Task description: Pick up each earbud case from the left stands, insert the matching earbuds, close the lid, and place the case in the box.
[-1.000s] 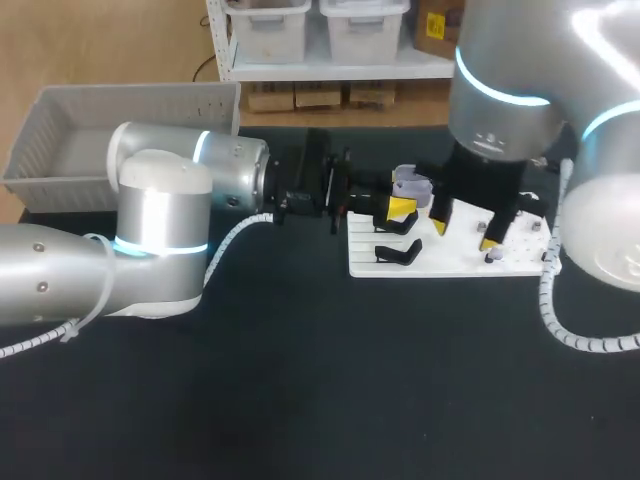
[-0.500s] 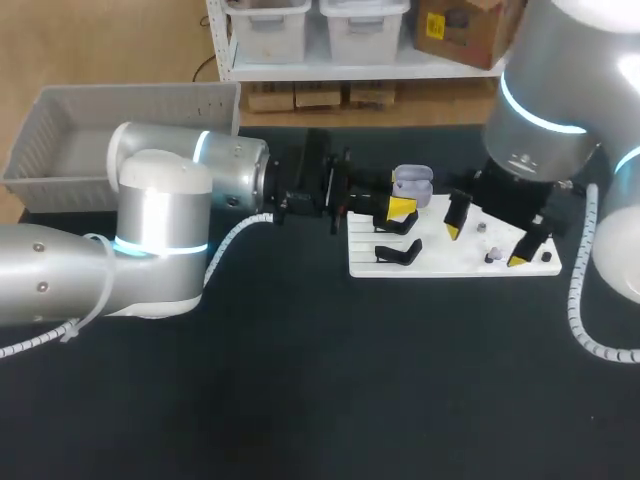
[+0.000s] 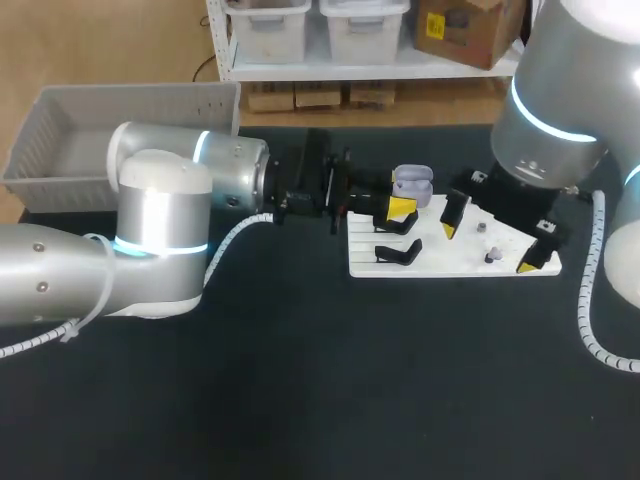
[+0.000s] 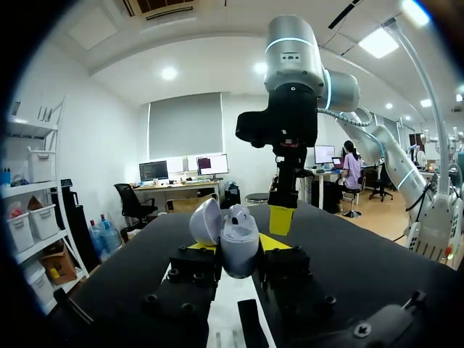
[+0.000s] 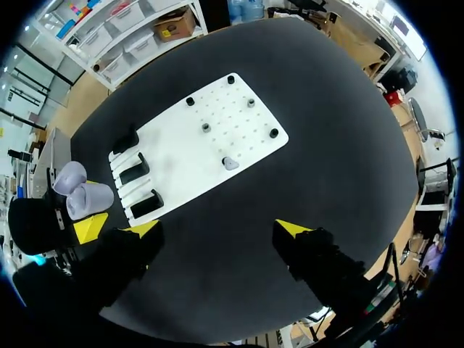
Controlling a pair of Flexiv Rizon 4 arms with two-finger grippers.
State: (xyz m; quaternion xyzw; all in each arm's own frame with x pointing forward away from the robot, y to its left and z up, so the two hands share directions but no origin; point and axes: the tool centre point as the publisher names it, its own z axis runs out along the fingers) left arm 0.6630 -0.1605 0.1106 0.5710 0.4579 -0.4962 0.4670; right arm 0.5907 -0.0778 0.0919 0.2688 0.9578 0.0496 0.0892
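Yellow-tipped left gripper: pinches the lilac earbud case from both sides, case upright with its lid swung open, at the stand end of the white board
Right gripper: fingers spread wide and empty, hanging over the board's other end, well apart from the case
Earbud: lies loose on the board ahead of the right gripper, among the pegs
Stands: black, at the board's left end, near the held case
Box: grey, at the table's far left corner
Risk: the small rounded earbud could skid away if the fingers close off-centre, and a tilted one would likely catch on the case's rim
Change: the right arm has drawn away from beside the case toward the board's right end, while the left arm and case have not moved
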